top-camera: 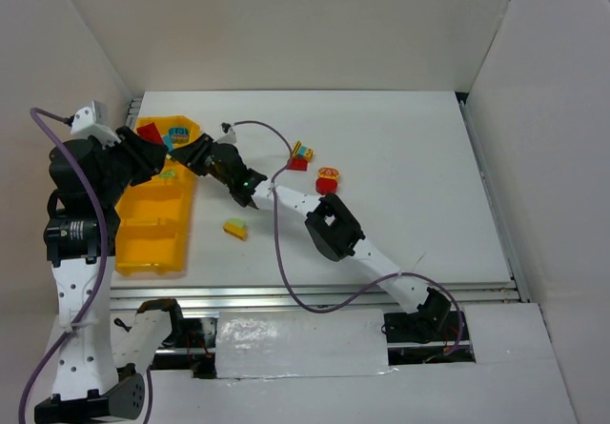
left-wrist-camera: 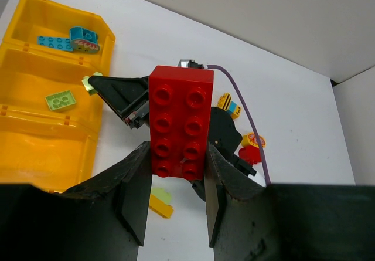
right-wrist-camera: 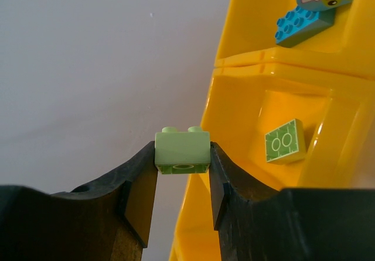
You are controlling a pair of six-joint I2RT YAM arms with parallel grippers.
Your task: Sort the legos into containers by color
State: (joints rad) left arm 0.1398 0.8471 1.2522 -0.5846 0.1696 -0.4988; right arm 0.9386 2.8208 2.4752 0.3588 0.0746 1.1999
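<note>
My right pincer (right-wrist-camera: 181, 155) is clamped on a pale green brick (right-wrist-camera: 182, 148) over the yellow tray (right-wrist-camera: 252, 79), just inside the edge of the compartment holding a green tile (right-wrist-camera: 285, 141). If I let go here, I reckon it drops onto the worktop (right-wrist-camera: 88, 67) and misses the compartment. My left pincer (left-wrist-camera: 176, 158) grips a red brick (left-wrist-camera: 180, 114) near the tray's far end. The two pincers are far enough apart in height not to clash.

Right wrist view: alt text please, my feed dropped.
The right gripper is shut on a small pale green brick, above the yellow tray, pale side wall behind. Inside the tray, another green brick lies in one compartment and a blue brick in the next.
</note>
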